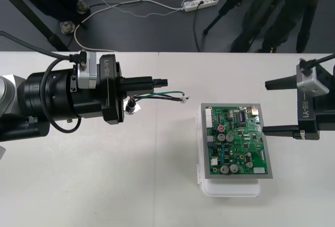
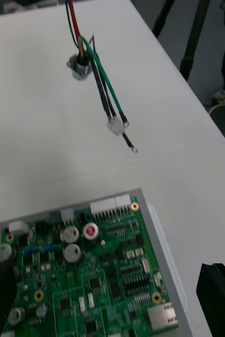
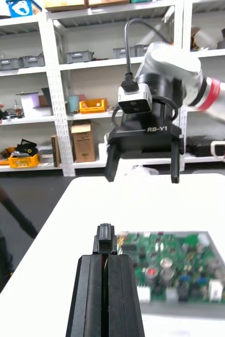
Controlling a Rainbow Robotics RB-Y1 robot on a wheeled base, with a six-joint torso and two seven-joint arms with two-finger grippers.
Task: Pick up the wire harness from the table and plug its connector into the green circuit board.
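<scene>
Level left black-fingered gripper [image 1: 152, 83] clamped on thin red-black-green wire harness [image 2: 115, 126]; right gripper [image 1: 275, 108] wide, beside flat green circuit board [image 1: 238, 140].

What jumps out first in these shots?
The left gripper is shut on the wire harness, holding it to the left of the green circuit board, not plugged in. The harness's wires and round metal socket hang beneath the gripper. The right gripper stands open at the board's right edge, facing the left one.
</scene>
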